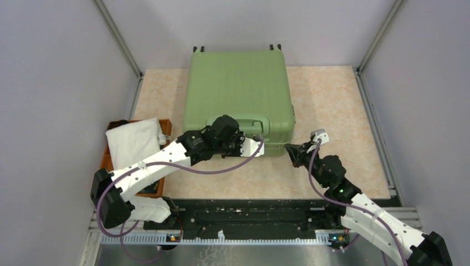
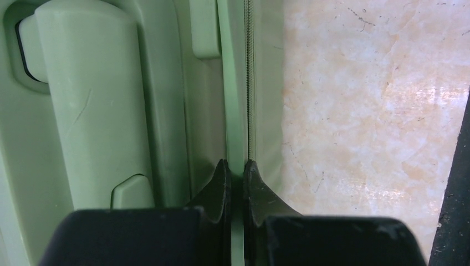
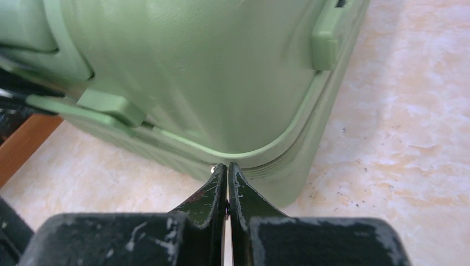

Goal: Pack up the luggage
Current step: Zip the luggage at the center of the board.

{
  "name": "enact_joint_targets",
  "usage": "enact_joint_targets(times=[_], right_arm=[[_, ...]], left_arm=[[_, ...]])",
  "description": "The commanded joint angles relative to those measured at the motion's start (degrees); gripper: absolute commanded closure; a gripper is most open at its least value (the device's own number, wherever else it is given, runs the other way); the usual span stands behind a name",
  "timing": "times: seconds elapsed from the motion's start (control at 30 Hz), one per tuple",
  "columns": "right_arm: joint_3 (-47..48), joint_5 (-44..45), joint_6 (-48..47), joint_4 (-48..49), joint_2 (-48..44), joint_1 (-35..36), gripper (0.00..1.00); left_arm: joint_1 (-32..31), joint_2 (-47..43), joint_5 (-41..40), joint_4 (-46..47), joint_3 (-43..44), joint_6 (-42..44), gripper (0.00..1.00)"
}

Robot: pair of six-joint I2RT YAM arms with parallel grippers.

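Observation:
The luggage (image 1: 238,88), a light-green ribbed hard-shell case, lies closed and flat on the table. My left gripper (image 1: 258,145) is at its front edge beside the green handle (image 2: 88,100). In the left wrist view that gripper (image 2: 235,163) is shut on the thin green rim of the lid, right next to the zipper (image 2: 250,83). My right gripper (image 1: 288,148) is at the case's front right corner. Seen from the right wrist, this gripper (image 3: 227,165) is shut with its tips against the zipper line (image 3: 282,158). A small metal zipper pull (image 3: 214,168) shows at those tips.
An orange-brown box (image 1: 105,160) with a folded white towel (image 1: 136,141) sits at the left, beside the left arm. Grey walls enclose the table on three sides. A black rail (image 1: 249,216) runs along the near edge between the arm bases.

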Motion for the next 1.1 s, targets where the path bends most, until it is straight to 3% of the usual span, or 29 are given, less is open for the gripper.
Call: enact_joint_targets(times=[0.0,0.13,0.33,0.57,0.63,0.7,0.87,1.07], right_arm=[[2.8,-7.8,-3.0,-1.4,0.3,-0.8,1.0],[3.1,-15.4,-0.6,-2.0,3.5,-0.6,1.0],[3.2,-10.4,-0.4,-4.6,4.0,-0.2,1.0],[7.1,-10.3,-1.5,-5.7,8.0,-0.2,0.99],[6.7,-9.8,-0.1,-4.6,8.1,-0.2,0.69],[6.1,-8.8,0.8,-3.5,8.3,-0.2,0.57],[6.7,-8.7,1.3,0.3,13.2,-0.2,0.64],[6.6,-11.2,4.8,6.9,18.6,-0.1,0.64]], left_arm=[[-1.1,-8.3,-1.0,14.7,4.8,6.0,1.0],[-1.1,-7.5,-0.4,13.2,6.4,7.0,1.0],[-1.1,-7.7,0.1,11.5,7.3,8.3,1.0],[-1.1,-7.8,-0.1,9.5,8.7,9.7,1.0],[-1.1,-7.7,-0.1,9.1,9.5,9.6,1.0],[-1.1,-7.8,-0.2,8.9,9.7,9.6,1.0],[-1.1,-7.9,-0.1,9.2,9.8,9.7,1.0],[-1.1,-7.6,-0.1,9.8,10.2,9.8,1.0]])
